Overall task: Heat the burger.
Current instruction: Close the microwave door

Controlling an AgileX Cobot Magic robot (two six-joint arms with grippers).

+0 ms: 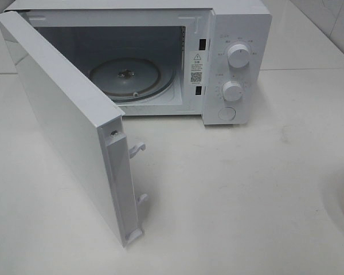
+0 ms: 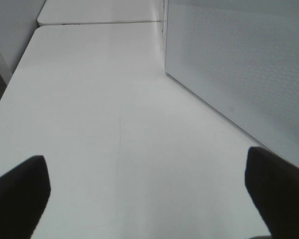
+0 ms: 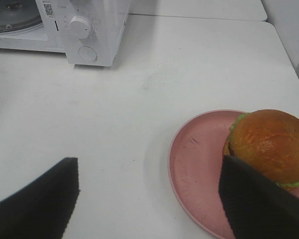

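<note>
Burger [image 3: 269,144] on pink plate [image 3: 197,169], well apart from microwave [image 1: 235,63], door [image 1: 63,132] open. Both grippers spread, empty. Next: grasp plate, load.

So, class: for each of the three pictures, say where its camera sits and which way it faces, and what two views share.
Exterior high: above the table, looking down at the open microwave; no robot part shows.
Left wrist: on the left arm, low, facing along the table beside the microwave door; open left pincer shows.
Right wrist: on the right arm, facing the burger on its pink plate; open right pincer shows.
Shared: exterior and right wrist both show the microwave's dials.
</note>
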